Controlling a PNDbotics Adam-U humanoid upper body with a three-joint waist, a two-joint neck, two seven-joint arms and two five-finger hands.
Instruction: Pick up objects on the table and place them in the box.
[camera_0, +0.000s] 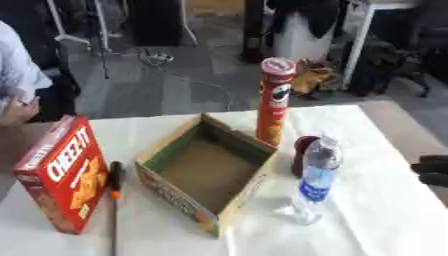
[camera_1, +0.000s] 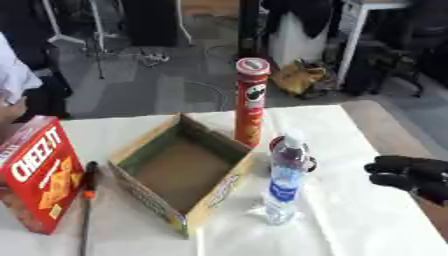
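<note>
Progress is none yet: the box (camera_0: 210, 172) is empty, with the chips can (camera_0: 275, 100) behind it, the water bottle (camera_1: 286, 176) at its right, the cracker box (camera_0: 61, 172) at its left, and the right hand (camera_1: 411, 176), fingers open and empty, further right.

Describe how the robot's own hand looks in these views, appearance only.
Only the right hand shows, at the right edge of the pictures beside the table. It is black all over, with thick, rounded, segmented fingers that look padded or gloved. No silver joints, cables or markings can be made out on it. The arm behind it is out of frame, and the left hand shows in neither view.
</note>
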